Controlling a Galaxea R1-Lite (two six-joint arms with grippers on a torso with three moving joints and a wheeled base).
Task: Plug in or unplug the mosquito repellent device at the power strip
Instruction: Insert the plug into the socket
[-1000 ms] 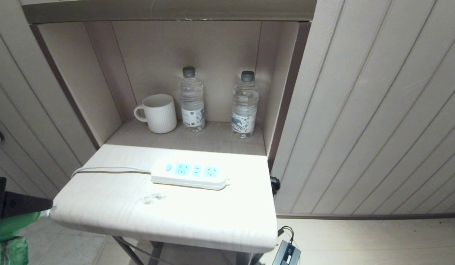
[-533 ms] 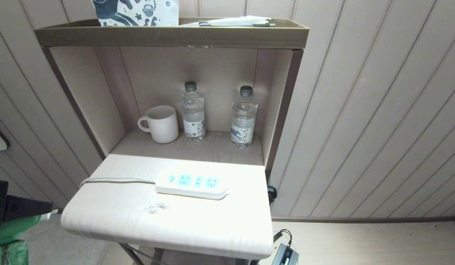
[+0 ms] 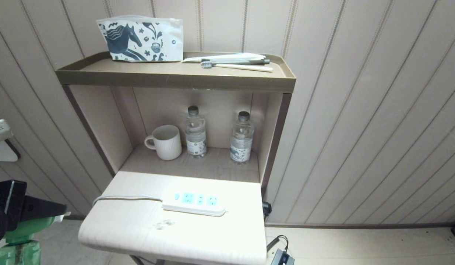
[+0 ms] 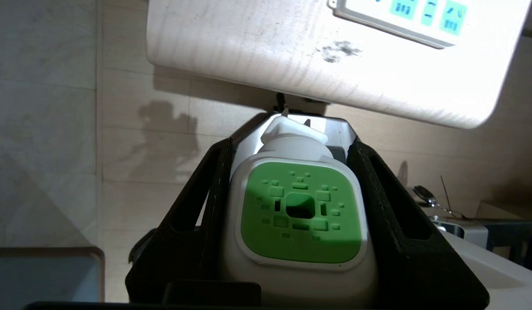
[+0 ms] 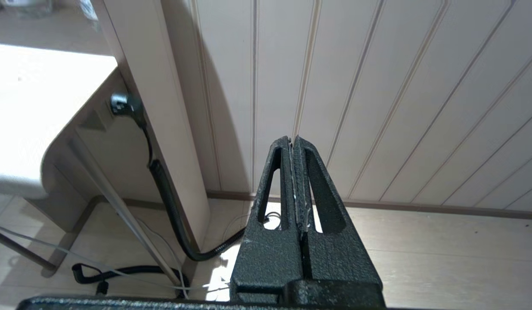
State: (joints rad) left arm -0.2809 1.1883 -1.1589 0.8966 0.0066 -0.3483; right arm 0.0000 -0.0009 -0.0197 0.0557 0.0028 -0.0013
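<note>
You are seeing the left gripper (image 4: 292, 189) clamping the device (image 4: 299, 215) between its two black, rough-textured fingers (image 4: 395, 224). The device's white plastic cap is a rounded square with a matte green centre pierced by small square holes. In the head view it is hanging low at the left edge (image 3: 25, 224), translucent green below the white cap, off the table and well apart from the strip (image 3: 195, 200).

The strip is lying flat on the pale wood-grain table (image 3: 139, 232), a long white bar with light blue socket faces and a round blue button, its white cord (image 3: 120, 198) trailing off to the left. A dark smudge (image 3: 164, 223) is marking the tabletop just in front of it.

Behind, in the niche, a ribbed white mug (image 3: 167, 142) and two clear bottles (image 3: 195, 131) with dark caps are standing upright.

The right gripper (image 5: 294, 148) is pointing at the panelled wall, its textured black fingers pressed together, holding nothing.
</note>
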